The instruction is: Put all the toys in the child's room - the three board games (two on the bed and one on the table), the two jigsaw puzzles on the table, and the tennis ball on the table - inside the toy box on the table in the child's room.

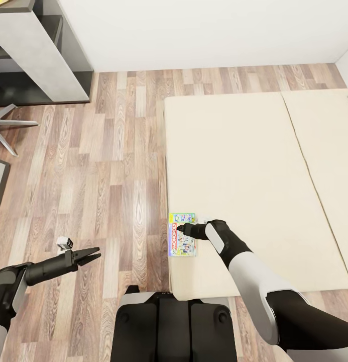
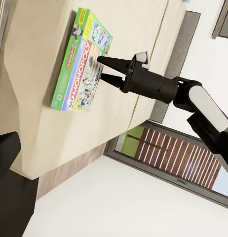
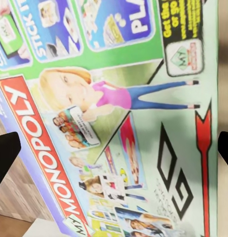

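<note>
Well, early days: the right gripper [image 2: 103,69] hovers jaws apart over the board game [image 1: 182,235] lying at the bed [image 1: 254,166] corner, not yet gripped, left gripper [image 1: 91,255] idle and open.

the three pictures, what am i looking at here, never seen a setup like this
It is a simulated two-armed robot. The big picture is from its head, looking down; the other two come from cameras on its wrists. A cream bed stands on a wood floor, with a Monopoly box lying flat at the bed's corner. The right gripper hangs open just over that box, and its wrist camera sees the lid close up. Nothing is held. The left gripper is open over the floor, and its camera sees the other arm and the box from the side.
</note>
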Available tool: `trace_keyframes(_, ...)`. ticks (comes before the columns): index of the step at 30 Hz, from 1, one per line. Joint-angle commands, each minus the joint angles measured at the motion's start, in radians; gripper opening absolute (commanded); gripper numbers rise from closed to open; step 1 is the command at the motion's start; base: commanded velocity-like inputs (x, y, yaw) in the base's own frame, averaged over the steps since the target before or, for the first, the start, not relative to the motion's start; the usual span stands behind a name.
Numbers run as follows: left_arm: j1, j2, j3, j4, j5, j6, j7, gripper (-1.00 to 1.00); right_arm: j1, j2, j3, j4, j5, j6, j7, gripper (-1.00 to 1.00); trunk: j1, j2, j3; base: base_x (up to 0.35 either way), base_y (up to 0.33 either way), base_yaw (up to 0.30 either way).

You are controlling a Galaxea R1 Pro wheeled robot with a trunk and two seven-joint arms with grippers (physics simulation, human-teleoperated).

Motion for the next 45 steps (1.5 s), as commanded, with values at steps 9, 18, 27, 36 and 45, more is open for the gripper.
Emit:
trace_keyframes(9, 0.000, 0.000, 0.000, 0.000, -0.001, 0.011, -0.004, 1.00, 0.000, 0.000, 0.000, -0.001, 0.004, 0.004, 0.003, 1.00, 0.001, -0.001, -0.001, 0.000, 0.042, 0.000)
trace_keyframes(18, 0.000, 0.000, 0.001, 0.000, -0.001, 0.011, -0.004, 1.00, 0.000, 0.000, 0.001, -0.001, 0.004, 0.004, 0.003, 1.00, 0.001, -0.001, -0.001, 0.000, 0.005, 0.000)
trace_keyframes(27, 0.000, 0.000, 0.000, 0.000, -0.001, 0.011, -0.004, 1.00, 0.000, 0.000, 0.001, -0.001, 0.004, 0.004, 0.003, 1.00, 0.001, -0.001, -0.001, 0.000, 0.045, 0.000)
trace_keyframes(36, 0.000, 0.000, 0.001, 0.000, -0.001, 0.011, -0.004, 1.00, 0.000, 0.000, 0.001, -0.001, 0.004, 0.004, 0.005, 1.00, 0.001, -0.001, -0.001, 0.000, 0.006, 0.000)
trace_keyframes(45, 0.000, 0.000, 0.002, 0.000, -0.001, 0.011, -0.004, 1.00, 0.000, 0.000, 0.001, -0.001, 0.004, 0.004, 0.006, 1.00, 0.001, -0.001, -0.001, 0.000, 0.016, 0.000)
